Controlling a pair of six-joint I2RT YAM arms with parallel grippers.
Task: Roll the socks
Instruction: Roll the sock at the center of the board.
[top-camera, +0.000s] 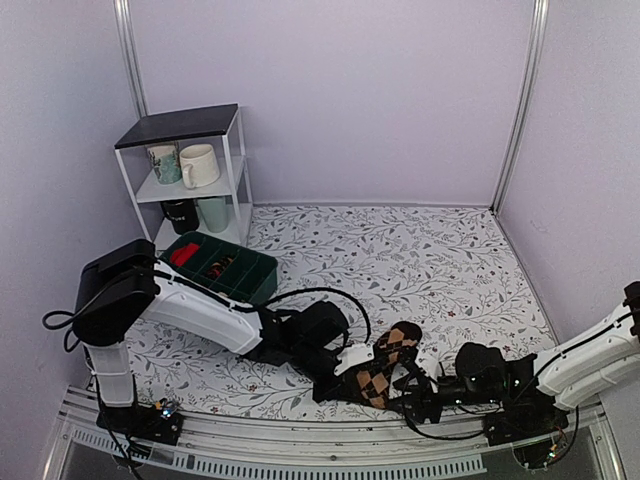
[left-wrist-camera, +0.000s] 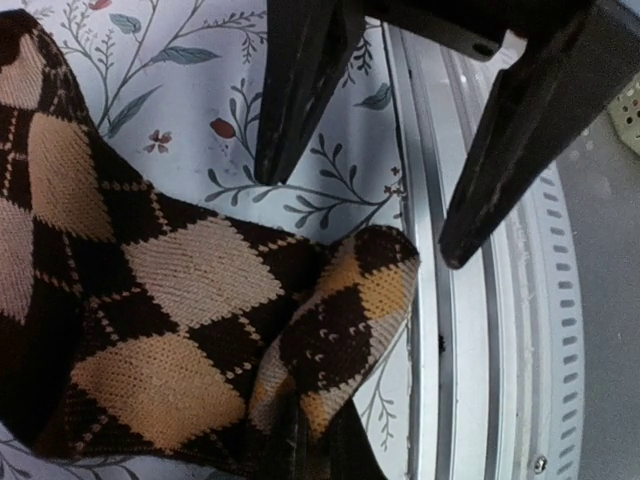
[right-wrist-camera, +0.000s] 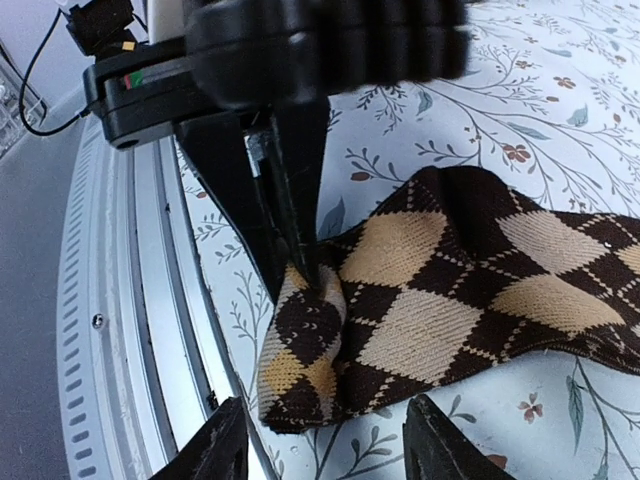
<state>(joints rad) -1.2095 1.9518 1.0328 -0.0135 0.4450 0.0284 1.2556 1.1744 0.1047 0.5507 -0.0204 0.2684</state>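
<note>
One argyle sock (top-camera: 385, 362) lies on the desk (top-camera: 400, 260), its folded end (right-wrist-camera: 300, 370) just beside the rail (right-wrist-camera: 130, 330), its long axis running away from the rail. My left jaws are closed on that fold, so they are nearer; my right jaws, apart, face the same end.

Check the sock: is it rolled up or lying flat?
Mostly flat. The sock lies spread out; only its end by the left pincer is curled over.

Sock (left-wrist-camera: 170, 300) knitted cloth, matt; rail (left-wrist-camera: 460, 380) smooth pale metal.
</note>
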